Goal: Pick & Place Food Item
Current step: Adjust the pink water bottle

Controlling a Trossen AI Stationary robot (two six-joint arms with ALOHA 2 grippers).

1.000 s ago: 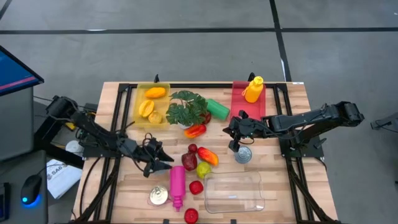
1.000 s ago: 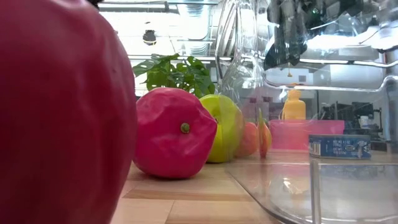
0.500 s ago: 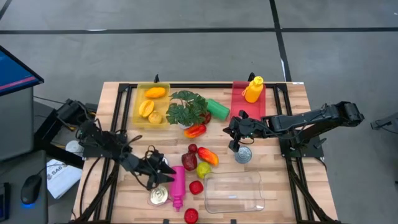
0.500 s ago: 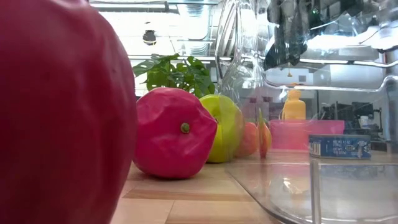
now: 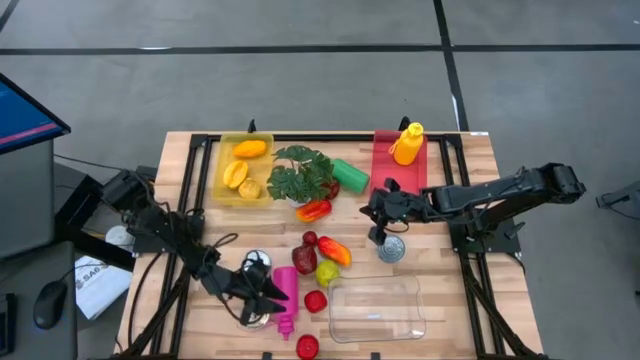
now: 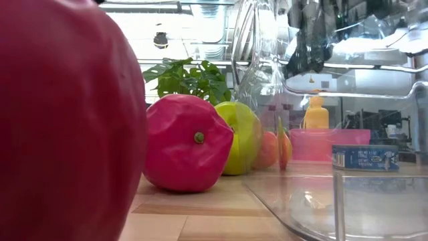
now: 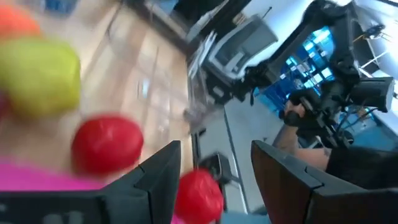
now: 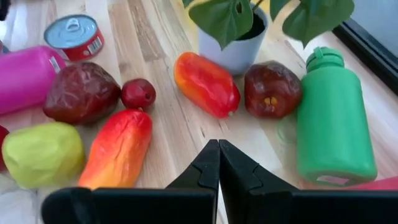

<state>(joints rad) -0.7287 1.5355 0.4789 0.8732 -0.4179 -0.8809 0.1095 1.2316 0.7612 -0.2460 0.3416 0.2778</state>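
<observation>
The left gripper [image 5: 262,294] is held apart, empty, over the pink bottle [image 5: 286,297]. The right gripper [image 5: 374,209] is pressed together above the surface [image 5: 450,300].

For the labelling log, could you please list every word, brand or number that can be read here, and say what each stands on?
Nothing can be read with certainty.
Blue-labelled can: print on the label, too small to read.
Red-labelled can: white marks on the label, too small to read.
Green bottle: small pink sticker near its base, unreadable.
</observation>
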